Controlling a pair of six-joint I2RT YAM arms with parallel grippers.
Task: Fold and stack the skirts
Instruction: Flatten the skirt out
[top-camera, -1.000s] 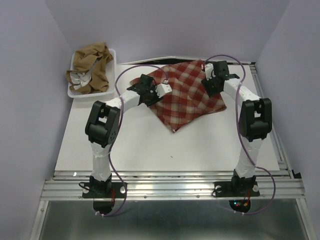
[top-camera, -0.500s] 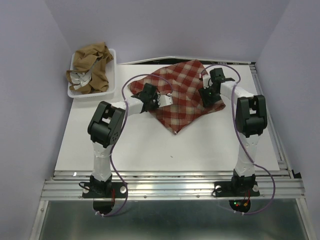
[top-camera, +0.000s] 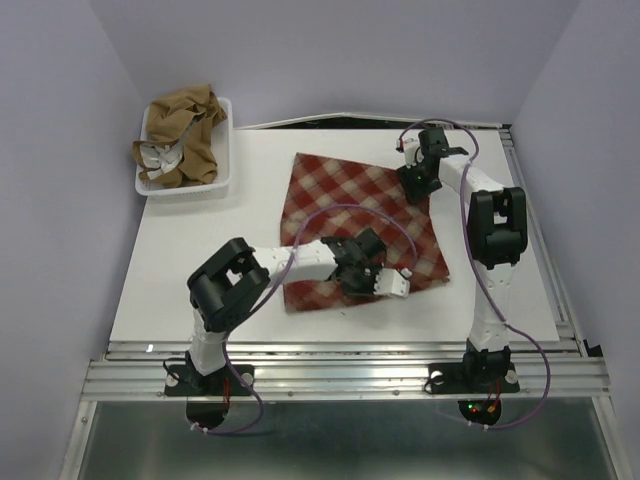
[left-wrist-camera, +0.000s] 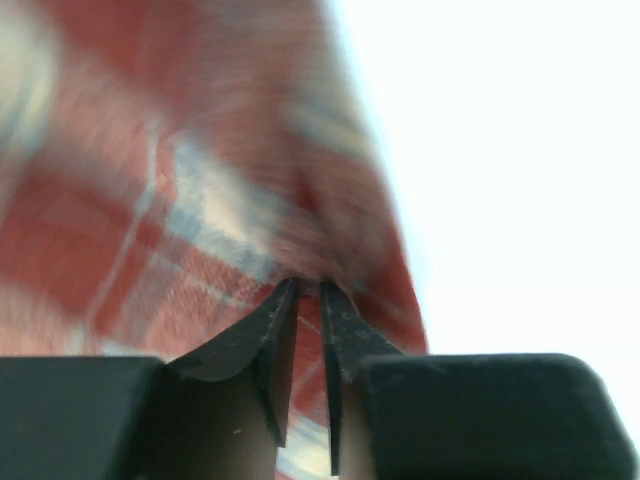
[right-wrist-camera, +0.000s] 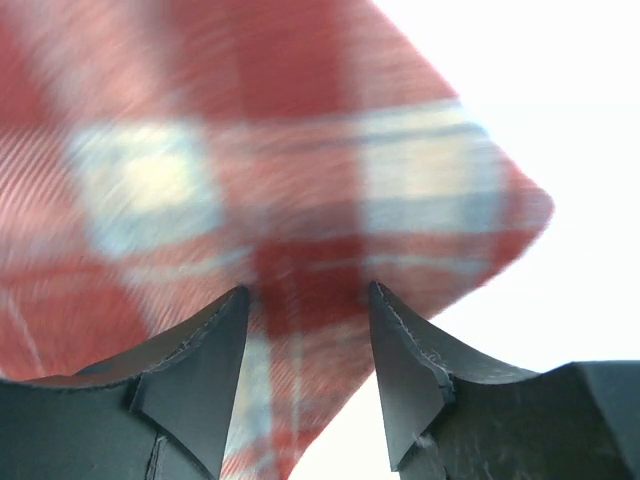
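The red-and-cream plaid skirt (top-camera: 365, 215) lies spread out on the white table. My left gripper (top-camera: 383, 283) is at its near edge, and the left wrist view shows it (left-wrist-camera: 308, 287) slightly open and opening at the plaid cloth (left-wrist-camera: 200, 200). My right gripper (top-camera: 412, 183) is over the skirt's far right corner. In the right wrist view it (right-wrist-camera: 308, 297) is open, with the plaid corner (right-wrist-camera: 300, 170) just beyond the tips. The tan-brown skirts (top-camera: 182, 130) lie crumpled in a heap at the far left.
The white plastic tray (top-camera: 185, 190) holding the tan skirts stands at the back left. Purple walls close in on both sides. A metal rail (top-camera: 340, 355) runs along the table's near edge by the arm bases.
My left gripper has swept from the skirt's far left side to the near right, dragging the cloth with it. The skirt now lies flatter and further forward. The right gripper has stayed near the far right corner.
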